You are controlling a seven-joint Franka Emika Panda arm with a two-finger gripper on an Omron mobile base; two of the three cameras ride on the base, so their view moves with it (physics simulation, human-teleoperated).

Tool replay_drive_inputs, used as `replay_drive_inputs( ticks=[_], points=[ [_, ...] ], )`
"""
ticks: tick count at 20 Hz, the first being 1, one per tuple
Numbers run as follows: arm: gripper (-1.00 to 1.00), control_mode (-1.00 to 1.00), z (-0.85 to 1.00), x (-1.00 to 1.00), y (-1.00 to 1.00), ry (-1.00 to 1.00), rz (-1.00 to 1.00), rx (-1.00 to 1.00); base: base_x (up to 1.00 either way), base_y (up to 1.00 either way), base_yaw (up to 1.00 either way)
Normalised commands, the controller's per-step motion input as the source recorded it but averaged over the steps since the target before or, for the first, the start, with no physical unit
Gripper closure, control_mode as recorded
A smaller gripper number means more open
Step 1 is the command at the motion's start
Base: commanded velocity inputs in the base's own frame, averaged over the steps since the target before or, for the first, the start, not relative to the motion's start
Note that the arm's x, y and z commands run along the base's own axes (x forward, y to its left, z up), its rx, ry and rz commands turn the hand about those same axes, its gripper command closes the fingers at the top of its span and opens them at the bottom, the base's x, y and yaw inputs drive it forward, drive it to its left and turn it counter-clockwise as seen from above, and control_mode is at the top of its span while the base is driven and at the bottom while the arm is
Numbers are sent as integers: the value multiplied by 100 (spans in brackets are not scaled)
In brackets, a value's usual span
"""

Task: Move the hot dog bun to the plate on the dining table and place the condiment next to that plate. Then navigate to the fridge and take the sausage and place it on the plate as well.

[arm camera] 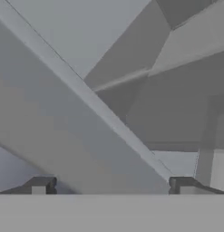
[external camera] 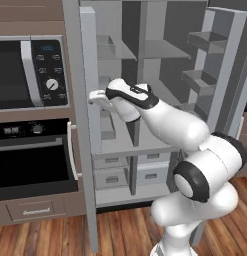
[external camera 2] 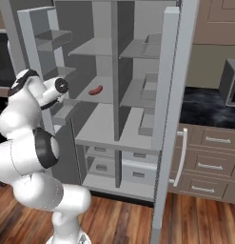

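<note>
Here, nearest first:

Pincer: the two-finger pincer [arm camera: 111, 185] on the white arm has its small dark tips spread wide, one at each lower corner of the hand view, pinching nothing. In the left base view the hand sits at the inner edge of the fridge's left door.

Door edge: a pale grey slab [arm camera: 63, 118] of the tall grey fridge door [external camera: 89, 85] runs slantwise between the spread tips, right in front of them. Whether either tip touches it cannot be told.

Arm: the white arm with dark joints [external camera: 170, 122] reaches up and leftwards from the base to that door edge.

Sausage: the small reddish-brown sausage [external camera 2: 95, 90] lies on a grey middle shelf [external camera 2: 93, 97] in the left half of the open fridge, beyond the pincer and well apart from it, deeper inside the cabinet. It lies flat and alone on the shelf.

Fridge interior: the grey open fridge [external camera 2: 116, 71] has a centre divider, shelves on both sides and pale drawers [external camera 2: 107, 167] low down, below and beyond the pincer.

Right door: the other grey fridge door [external camera 2: 169, 119] stands swung open, far from the pincer across the cabinet.

Beside the fridge: a black-and-silver microwave [external camera: 30, 72] over a dark built-in oven [external camera: 32, 160] sits on the far side of the left door from the pincer.

Floor: brown wood planks [external camera: 70, 235] lie below.
</note>
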Motion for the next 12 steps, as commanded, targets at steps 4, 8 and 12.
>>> replay_drive_inputs(
  ticks=[4, 8, 12],
  points=[
    [-100, -100, 22, -62, -28, -30, 0, -2, 0, 0, 0],
    [-100, -100, 30, -59, -74, -12, -5, 0, 0, 0, 0],
    [-100, -100, 35, -35, -91, 0, -12, -6, 0, 0, 0]
  ],
)
